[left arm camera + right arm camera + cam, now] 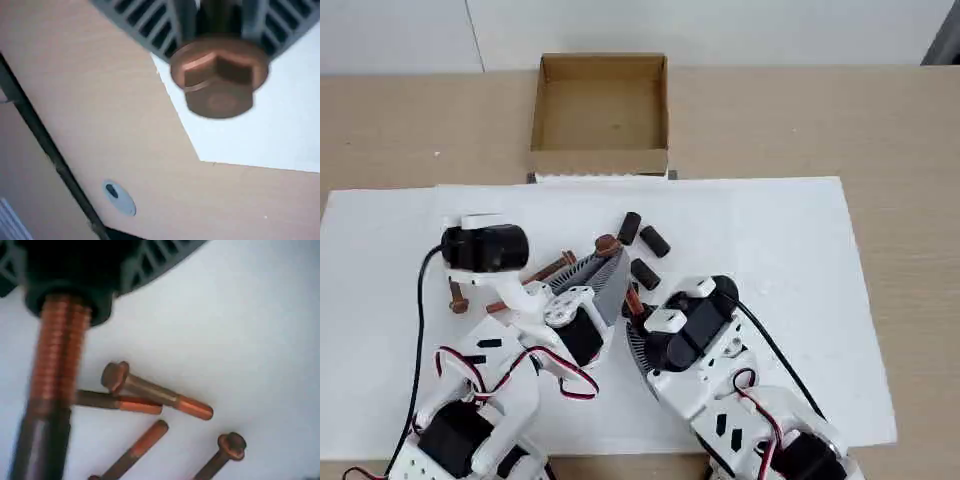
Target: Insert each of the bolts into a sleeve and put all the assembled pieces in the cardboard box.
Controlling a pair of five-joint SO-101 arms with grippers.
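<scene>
Bolt [218,80] is clamped near its head in the left jaws over the white sheet [770,230], its threaded end inside the black sleeve [75,270] gripped by the right jaws.

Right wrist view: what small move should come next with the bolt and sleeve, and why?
Probably the left gripper should push the bolt deeper into the sleeve held by the right gripper: the tip sits inside, but most of the thread shows outside.
</scene>
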